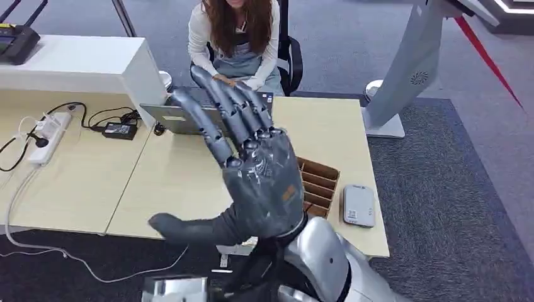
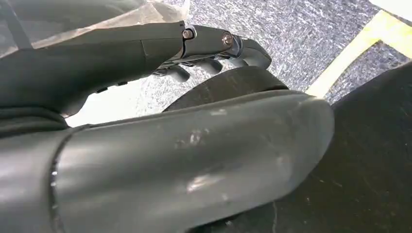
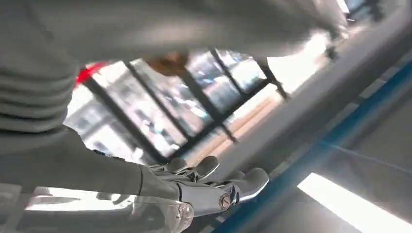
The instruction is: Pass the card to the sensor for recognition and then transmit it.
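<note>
Grey right hand (image 1: pixel 261 179) raised, fingers (image 1: pixel 217 116) spread, empty; sensor (image 1: pixel 358 206) lengthwise on table (image 1: pixel 94 182).

My left hand (image 2: pixel 160 121) takes up most of this view, hanging low over a grey speckled carpet (image 2: pixel 301 34). My thick grey thumb (image 2: pixel 184 170) lies nearest the camera, scuffed with a few pale scratches. Beyond it my darker fingers (image 2: pixel 214 41) reach out together with their tips curled in (two small screws show at one knuckle), and nothing is between them that I can see. Past the fingertips a pale yellow stripe (image 2: pixel 359 46) crosses the carpet at a slant. Beside the thumb, against the stripe's near end, a dark shape covers the carpet; I cannot tell what it is.
</note>
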Tool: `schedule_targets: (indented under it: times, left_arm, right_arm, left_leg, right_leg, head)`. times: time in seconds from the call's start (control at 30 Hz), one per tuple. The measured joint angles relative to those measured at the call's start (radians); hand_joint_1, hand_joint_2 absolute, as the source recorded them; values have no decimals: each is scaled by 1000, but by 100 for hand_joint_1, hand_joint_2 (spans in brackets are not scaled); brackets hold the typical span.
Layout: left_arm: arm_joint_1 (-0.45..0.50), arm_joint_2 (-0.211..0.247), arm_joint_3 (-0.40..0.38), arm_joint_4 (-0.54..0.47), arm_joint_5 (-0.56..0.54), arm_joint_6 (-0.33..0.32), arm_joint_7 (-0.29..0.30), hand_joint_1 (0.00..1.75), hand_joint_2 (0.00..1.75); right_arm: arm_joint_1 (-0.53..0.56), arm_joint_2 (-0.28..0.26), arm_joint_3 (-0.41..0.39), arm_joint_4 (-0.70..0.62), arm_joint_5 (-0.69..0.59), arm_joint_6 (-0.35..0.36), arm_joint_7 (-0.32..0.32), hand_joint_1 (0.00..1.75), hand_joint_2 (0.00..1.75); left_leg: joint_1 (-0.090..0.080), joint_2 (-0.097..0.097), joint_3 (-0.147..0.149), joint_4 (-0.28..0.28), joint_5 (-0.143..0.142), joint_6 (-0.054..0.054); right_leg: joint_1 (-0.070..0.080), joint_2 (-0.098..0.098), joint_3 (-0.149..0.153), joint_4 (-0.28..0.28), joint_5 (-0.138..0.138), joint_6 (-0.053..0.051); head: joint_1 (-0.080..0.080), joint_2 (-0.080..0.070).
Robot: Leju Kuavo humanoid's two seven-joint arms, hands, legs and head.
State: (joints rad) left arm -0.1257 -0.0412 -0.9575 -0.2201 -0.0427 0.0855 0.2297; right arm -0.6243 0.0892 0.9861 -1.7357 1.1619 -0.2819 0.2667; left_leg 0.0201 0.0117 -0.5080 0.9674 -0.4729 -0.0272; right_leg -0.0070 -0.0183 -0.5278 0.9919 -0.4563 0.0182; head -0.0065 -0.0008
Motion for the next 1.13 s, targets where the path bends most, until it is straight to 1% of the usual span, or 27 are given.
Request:
schedule_targets:
  times: [0.23,0.37,0.5,0.67,0.8,0.9,1.0,1.07,1.13]
  left_arm:
    - [1,0,0,0,0,3,1,0,0]
    - [1,0,0,0,0,5,3,0,0]
    - [1,0,0,0,-1,6,6,0,0]
    - [1,0,0,0,0,10,10,0,0]
    - [1,0,0,0,9,14,14,0,0]
    - [2,0,0,0,16,20,18,0,0]
    - [2,0,0,0,20,21,21,0,0]
    - [2,0,0,0,24,23,24,0,0]
    - [2,0,0,0,28,23,24,0,0]
  right_arm:
    - [9,-44,-55,52,-61,-5,59,0,175]
    - [22,-72,-82,77,-87,-8,75,0,175]
    - [29,-88,-103,97,-101,-16,88,0,175]
    - [44,-113,-140,130,-127,-53,114,0,175]
    - [62,-133,-178,146,-193,-92,120,0,175]
    - [89,-146,-214,156,-279,-137,110,0,175]
    - [125,-154,-248,166,-407,-185,73,0,175]
    - [150,-163,-277,177,-528,-199,34,0,175]
    - [178,-166,-297,187,-653,-201,10,0,175]
  left_leg:
    - [0,0,0,0,0,0]
    - [0,0,0,0,0,0]
    - [0,0,0,0,0,0]
    - [0,0,0,0,0,0]
    - [0,0,0,0,0,0]
    - [-1,0,0,0,0,0]
    - [-1,0,0,0,0,0]
    - [-1,0,0,0,0,0]
    - [-1,0,0,0,0,0]
  right_leg:
    - [0,0,0,0,0,0]
    - [0,0,-1,0,0,0]
    - [0,0,-1,0,0,0]
    - [0,0,-1,0,0,0]
    - [-1,0,-1,0,0,0]
    - [-1,0,-1,0,0,0]
    - [-1,0,-1,0,0,0]
    - [-1,0,-1,0,0,0]
    - [-1,0,-1,0,0,0]
  head:
    - [0,0]
    - [0,0]
    - [0,0]
    - [0,0]
    - [0,0]
    - [0,0]
    - [0,0]
    - [0,0]
    - [0,0]
